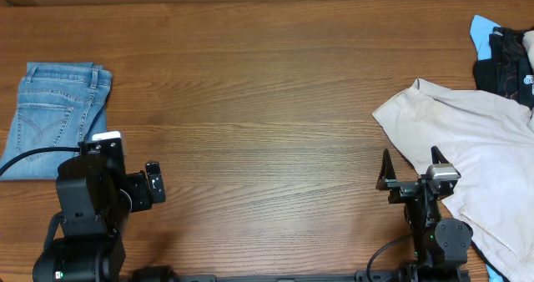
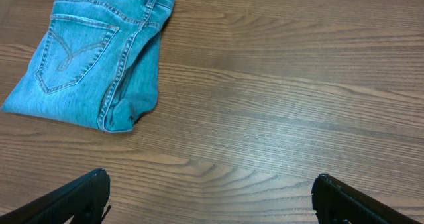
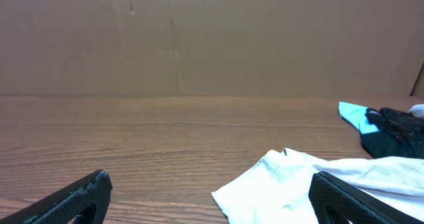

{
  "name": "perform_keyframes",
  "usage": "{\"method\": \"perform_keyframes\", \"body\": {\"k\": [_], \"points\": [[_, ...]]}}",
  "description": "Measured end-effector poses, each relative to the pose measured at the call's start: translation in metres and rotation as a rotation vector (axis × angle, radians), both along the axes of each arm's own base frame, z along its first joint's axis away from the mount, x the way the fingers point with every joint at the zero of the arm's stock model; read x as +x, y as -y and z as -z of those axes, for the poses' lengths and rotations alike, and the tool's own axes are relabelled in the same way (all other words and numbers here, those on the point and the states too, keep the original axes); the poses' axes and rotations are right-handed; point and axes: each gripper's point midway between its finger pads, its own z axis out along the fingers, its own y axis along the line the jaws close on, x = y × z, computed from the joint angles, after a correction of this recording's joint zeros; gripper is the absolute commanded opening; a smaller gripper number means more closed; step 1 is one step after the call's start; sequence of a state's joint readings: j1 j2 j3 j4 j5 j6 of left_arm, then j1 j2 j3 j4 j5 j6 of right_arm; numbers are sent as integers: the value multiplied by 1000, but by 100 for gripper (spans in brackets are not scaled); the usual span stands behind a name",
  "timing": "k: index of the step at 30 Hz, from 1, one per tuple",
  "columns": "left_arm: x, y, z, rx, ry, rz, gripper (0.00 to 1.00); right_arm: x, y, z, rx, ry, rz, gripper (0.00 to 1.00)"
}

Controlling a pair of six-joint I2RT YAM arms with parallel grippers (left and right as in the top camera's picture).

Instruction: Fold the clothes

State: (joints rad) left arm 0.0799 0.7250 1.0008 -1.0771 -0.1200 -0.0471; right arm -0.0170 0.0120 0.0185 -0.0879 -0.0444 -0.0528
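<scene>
The light-blue denim jeans (image 1: 54,115) lie folded into a compact rectangle at the table's left edge, a stitched back pocket facing up. They also show in the left wrist view (image 2: 99,52) at the upper left. My left gripper (image 2: 211,194) is open and empty over bare wood, to the right of the jeans. It shows in the overhead view (image 1: 154,183) near the front left. My right gripper (image 3: 211,197) is open and empty at the front right (image 1: 410,172), beside the edge of a white garment.
A crumpled white garment (image 1: 467,140) covers the right side of the table and shows in the right wrist view (image 3: 291,184). A pile of blue and black clothes (image 1: 505,52) lies at the far right corner. A brown wall (image 3: 199,38) backs the table.
</scene>
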Motion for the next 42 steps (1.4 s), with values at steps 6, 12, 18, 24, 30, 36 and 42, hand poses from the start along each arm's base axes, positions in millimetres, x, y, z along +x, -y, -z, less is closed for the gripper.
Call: {"method": "perform_keyframes", "body": {"k": [6,12,18,24,30,36,42], "points": [[-12,1,3,2,25,0,100,0,0,0,0,0,-1,100],[-9,14,20,6,218,66,100,0,0,0,0,0,-1,100],[15,23,31,-4,497,112,100,0,-1,0,0,0,-5,100],[29,34,34,-15,710,173,100,0,-1,0,0,0,-5,100],[35,39,38,-11,852,198,100,0,-1,0,0,0,-5,100],[37,39,82,-24,718,196,100,0,-1,0,0,0,-5,100],[37,39,82,-24,719,197,100,0,-1,0,0,0,-5,100]]}}
